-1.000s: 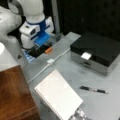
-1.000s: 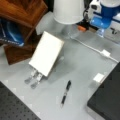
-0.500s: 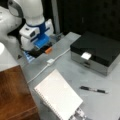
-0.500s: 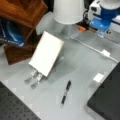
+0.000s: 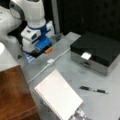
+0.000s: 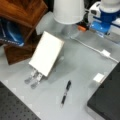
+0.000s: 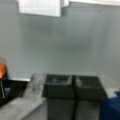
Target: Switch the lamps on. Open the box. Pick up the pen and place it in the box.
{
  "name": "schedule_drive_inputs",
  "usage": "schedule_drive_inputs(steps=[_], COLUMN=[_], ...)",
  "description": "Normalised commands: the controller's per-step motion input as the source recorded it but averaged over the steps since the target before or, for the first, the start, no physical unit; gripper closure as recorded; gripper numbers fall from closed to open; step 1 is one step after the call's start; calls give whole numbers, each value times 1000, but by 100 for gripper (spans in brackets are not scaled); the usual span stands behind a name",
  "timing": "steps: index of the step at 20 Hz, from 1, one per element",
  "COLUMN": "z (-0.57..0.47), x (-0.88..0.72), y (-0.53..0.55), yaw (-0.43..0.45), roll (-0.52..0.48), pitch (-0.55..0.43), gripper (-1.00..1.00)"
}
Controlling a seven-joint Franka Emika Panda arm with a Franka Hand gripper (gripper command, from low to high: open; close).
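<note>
The lamp, a cream-white flat lampshade (image 5: 58,96) (image 6: 46,56), stands tilted on a metal foot. The box (image 5: 98,50) (image 6: 107,100) lies with its black lid closed on top. The black pen (image 5: 93,90) (image 6: 65,92) lies on the grey table between lampshade and box. My gripper (image 5: 41,52) (image 6: 101,30) hangs low at the table's back, right beside the small orange clamp (image 5: 48,50) (image 6: 82,28). In the wrist view the gripper (image 7: 74,86) has its dark fingers (image 7: 58,87) pressed together with nothing between them. The orange clamp (image 7: 2,71) sits at that view's left edge.
A white cable with an inline block (image 5: 50,61) (image 6: 105,53) runs across the table. A brown wooden block (image 5: 13,95) (image 6: 21,15) stands beside the lampshade. The white arm body (image 6: 68,10) rises at the back.
The arm has shifted only slightly, staying low by the orange clamp. Lampshade, pen and box have not moved.
</note>
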Motion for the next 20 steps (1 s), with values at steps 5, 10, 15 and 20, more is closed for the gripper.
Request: schedule_drive_inputs(steps=[5,10,15,20], z=[-414,-388,-356,-409], x=[-255,-286,-356,-421], y=[204,180,149,107], yaw=[-74,-83,-88,-85], roll=[26,11,-3,8], pitch=[-215,-259,-301,-330], gripper=[100,100,100,100])
